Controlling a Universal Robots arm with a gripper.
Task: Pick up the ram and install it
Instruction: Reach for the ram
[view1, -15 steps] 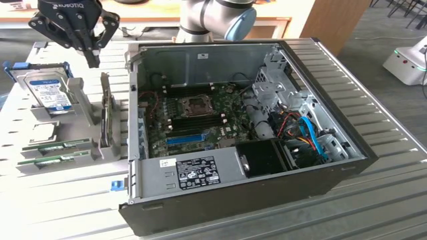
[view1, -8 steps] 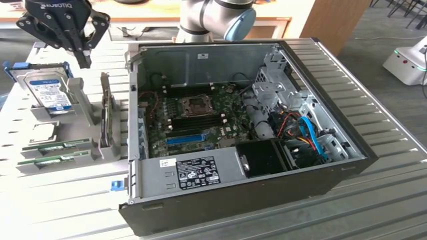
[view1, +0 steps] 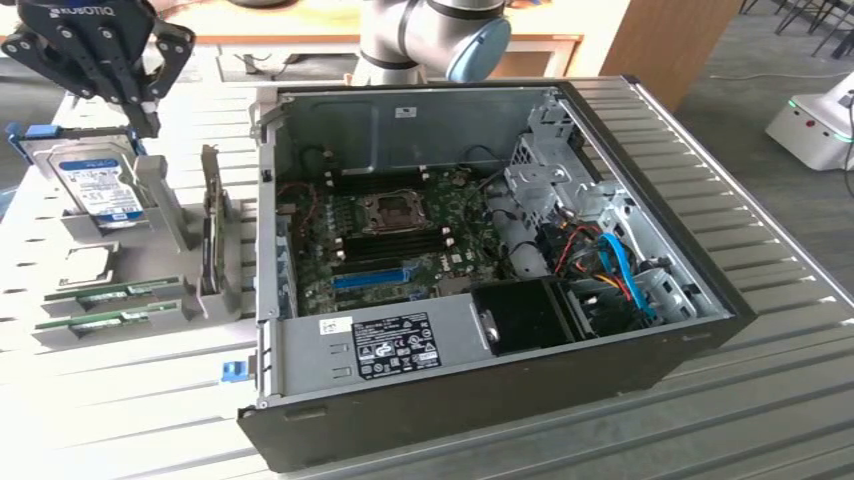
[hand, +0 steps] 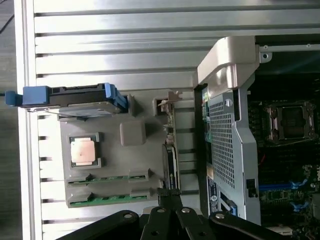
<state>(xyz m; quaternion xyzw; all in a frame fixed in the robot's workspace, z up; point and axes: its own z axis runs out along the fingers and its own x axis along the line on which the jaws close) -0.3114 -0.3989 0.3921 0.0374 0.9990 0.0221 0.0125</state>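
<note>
Two green ram sticks lie side by side in the slots of a grey holder tray at the exterior view's left. In the wrist view they appear as thin green strips. My gripper hangs high above the side of that tray nearest the case, over the upright card, well apart from the ram. Its dark fingers are shut together with nothing between them. The open computer case lies on its side with the motherboard exposed.
A hard drive in a blue frame and an upright grey card stand in the tray. A CPU chip lies in the tray too. The case's raised wall borders the tray. The slatted metal table runs all around.
</note>
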